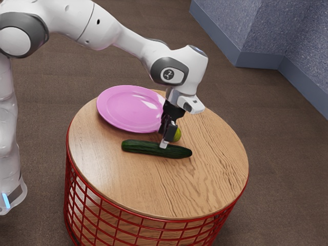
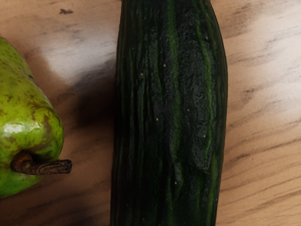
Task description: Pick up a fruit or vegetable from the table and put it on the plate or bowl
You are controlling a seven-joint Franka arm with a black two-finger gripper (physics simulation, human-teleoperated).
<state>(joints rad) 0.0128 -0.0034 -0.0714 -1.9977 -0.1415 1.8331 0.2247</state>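
Our gripper (image 1: 164, 142) hangs at the cucumber (image 1: 143, 147), clamped or not we cannot tell, with lifting and the far-left plate (image 1: 128, 107) not yet reached.

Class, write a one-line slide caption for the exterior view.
The black gripper down at a long dark-green cucumber beside a green pear and round pink plate on a round wooden table.

Obstacles: long dark green cucumber (image 1: 156, 148) lying across mid-table, small green pear (image 1: 177, 135) just beside its far side, narrow strip of wood between. Round pink plate (image 1: 130, 107) close by. Round wooden tabletop (image 1: 205, 169) open toward exterior view's right and front.
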